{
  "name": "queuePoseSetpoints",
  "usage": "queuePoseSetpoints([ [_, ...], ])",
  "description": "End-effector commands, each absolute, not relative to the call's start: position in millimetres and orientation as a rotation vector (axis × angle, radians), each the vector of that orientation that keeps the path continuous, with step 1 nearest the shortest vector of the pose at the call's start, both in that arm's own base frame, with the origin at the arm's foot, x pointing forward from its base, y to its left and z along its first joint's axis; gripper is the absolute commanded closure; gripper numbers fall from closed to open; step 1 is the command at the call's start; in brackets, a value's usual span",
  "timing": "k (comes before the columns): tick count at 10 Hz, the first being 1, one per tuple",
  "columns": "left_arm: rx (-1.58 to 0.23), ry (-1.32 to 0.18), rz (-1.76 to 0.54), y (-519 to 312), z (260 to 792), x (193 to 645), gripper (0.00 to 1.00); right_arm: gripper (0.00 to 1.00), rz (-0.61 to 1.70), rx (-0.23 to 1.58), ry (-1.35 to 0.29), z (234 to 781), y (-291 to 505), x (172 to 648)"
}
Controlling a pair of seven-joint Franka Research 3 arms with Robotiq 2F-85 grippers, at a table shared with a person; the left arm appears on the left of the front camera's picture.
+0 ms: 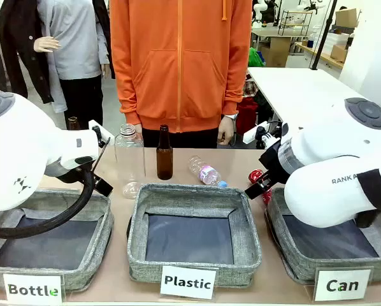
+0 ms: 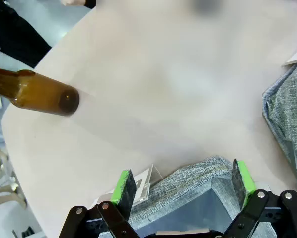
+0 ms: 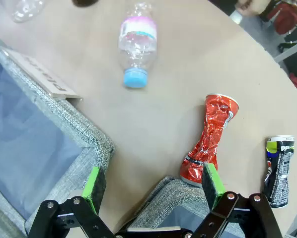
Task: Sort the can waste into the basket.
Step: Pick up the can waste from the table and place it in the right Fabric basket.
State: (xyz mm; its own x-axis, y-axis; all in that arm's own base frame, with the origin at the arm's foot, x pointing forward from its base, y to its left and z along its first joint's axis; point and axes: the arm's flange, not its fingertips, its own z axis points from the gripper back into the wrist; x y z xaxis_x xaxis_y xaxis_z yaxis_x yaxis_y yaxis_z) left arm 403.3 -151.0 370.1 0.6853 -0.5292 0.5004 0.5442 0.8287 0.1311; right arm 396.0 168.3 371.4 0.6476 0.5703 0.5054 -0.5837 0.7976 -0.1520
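A crushed red can (image 3: pixel 210 139) lies on the table just beyond the rim of the Can basket (image 3: pixel 171 193). A silver and black can (image 3: pixel 278 168) lies to its right in the right wrist view. My right gripper (image 3: pixel 153 182) hangs open above that basket's far rim, its right pad (image 3: pixel 213 179) close to the red can's lower end, with nothing between the fingers. From the front, the red can (image 1: pixel 256 175) peeks out behind my right arm, above the Can basket (image 1: pixel 278 239). My left gripper (image 2: pixel 182 182) is open and empty over the rim of the Bottle basket (image 2: pixel 188 179).
The Plastic basket (image 1: pixel 194 233) sits in the middle and the Bottle basket (image 1: pixel 95 242) on the left. Behind them are a clear bottle (image 1: pixel 129 153), a brown bottle (image 1: pixel 164 153), a lying plastic bottle (image 1: pixel 205 171) and a person in an orange hoodie (image 1: pixel 181 64).
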Motion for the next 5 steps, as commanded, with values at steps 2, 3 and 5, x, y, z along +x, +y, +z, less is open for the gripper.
queuePoseSetpoints([
  [2, -0.029, -0.552, -0.601, -151.1, 370.2, 403.3, 0.0, 0.0, 0.656, 0.025, -0.566, 371.4, 168.3, 396.0],
  [3, -0.029, -0.552, -0.601, -151.1, 370.2, 403.3, 0.0, 0.0, 0.656, 0.025, -0.566, 371.4, 168.3, 396.0],
  [5, -0.029, -0.552, -0.601, -151.1, 370.2, 403.3, 0.0, 0.0, 0.656, 0.025, -0.566, 371.4, 168.3, 396.0],
])
